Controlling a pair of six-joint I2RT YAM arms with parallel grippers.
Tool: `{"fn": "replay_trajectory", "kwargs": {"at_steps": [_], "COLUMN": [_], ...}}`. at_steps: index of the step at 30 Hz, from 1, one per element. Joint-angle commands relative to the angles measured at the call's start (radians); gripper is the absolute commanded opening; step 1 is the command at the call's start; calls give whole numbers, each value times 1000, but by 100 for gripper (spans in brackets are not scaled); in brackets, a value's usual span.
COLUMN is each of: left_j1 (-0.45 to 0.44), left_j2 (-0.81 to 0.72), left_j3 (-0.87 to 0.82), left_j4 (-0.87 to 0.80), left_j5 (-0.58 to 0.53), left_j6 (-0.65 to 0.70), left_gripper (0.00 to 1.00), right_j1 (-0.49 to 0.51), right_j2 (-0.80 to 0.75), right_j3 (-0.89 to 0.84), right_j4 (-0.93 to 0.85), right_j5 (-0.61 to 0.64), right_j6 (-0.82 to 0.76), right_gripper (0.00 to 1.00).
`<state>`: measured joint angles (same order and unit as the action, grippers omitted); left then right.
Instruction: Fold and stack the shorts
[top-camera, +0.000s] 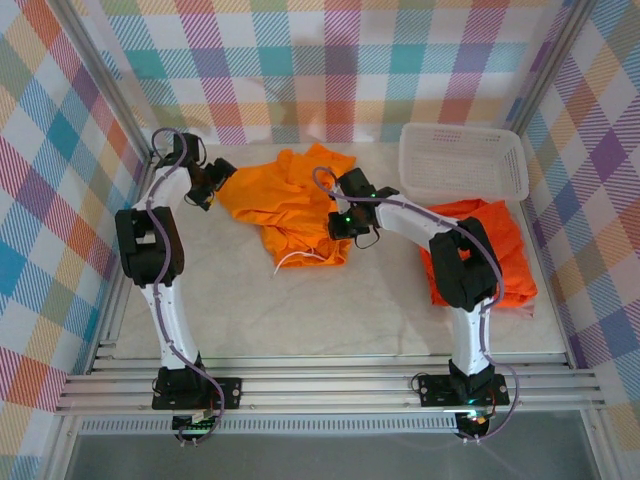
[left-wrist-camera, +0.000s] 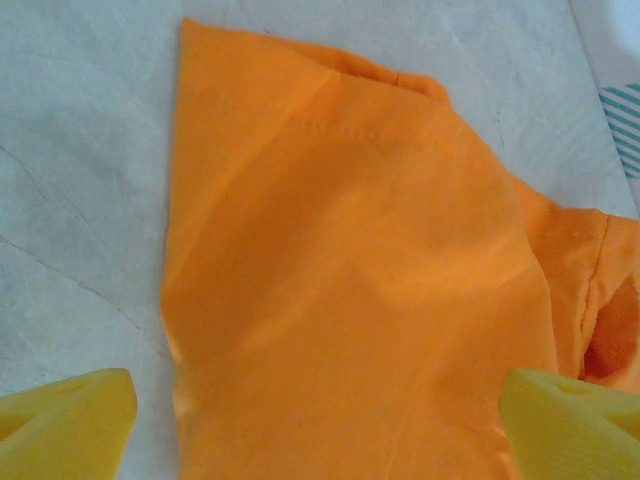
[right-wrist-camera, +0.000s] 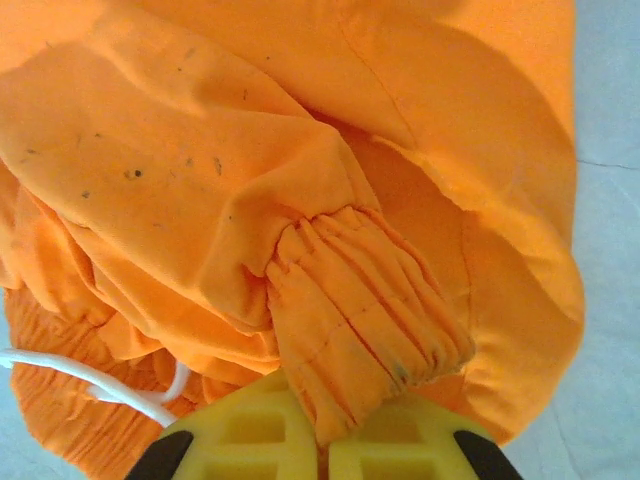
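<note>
Just in front of the white basket (top-camera: 465, 165) lies a flattened orange pair (top-camera: 510, 250). Left of the basket, on the desk (top-camera: 350, 310), the right jaws are clenched on the gathered waistband (right-wrist-camera: 350, 320) of the crumpled orange shorts (top-camera: 290, 205) — farther left, the left jaws hang released over one leg (left-wrist-camera: 340, 250).

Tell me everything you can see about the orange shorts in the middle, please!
The orange shorts are soft, shiny cloth, lying crumpled on the pale table, not folded yet. A white drawstring trails from the gathered stretchy waist. The right claw is shut, pinching a bit of that waist. The left claw is open over one flat leg end.
</note>
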<state>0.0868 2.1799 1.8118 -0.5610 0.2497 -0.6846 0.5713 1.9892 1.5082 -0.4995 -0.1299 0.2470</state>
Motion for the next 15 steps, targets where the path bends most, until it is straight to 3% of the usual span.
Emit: {"fn": "replay_trajectory", "kwargs": {"at_steps": [1, 8, 15], "left_j1": [10, -5, -45], "left_j2": [9, -45, -97], "left_j3": [20, -100, -229], "left_j4": [-66, -25, -18], "left_j5": [-15, -13, -70], "left_j6": [25, 21, 27], "left_gripper": [93, 90, 88], "right_j1": [7, 7, 2], "right_j2": [-136, -272, -298], "right_j3": [-32, -120, -158], "right_j4": [-47, -81, -78], "right_j5": [73, 123, 178], "right_j6": [-69, -170, -196], "right_gripper": [3, 2, 2]}}
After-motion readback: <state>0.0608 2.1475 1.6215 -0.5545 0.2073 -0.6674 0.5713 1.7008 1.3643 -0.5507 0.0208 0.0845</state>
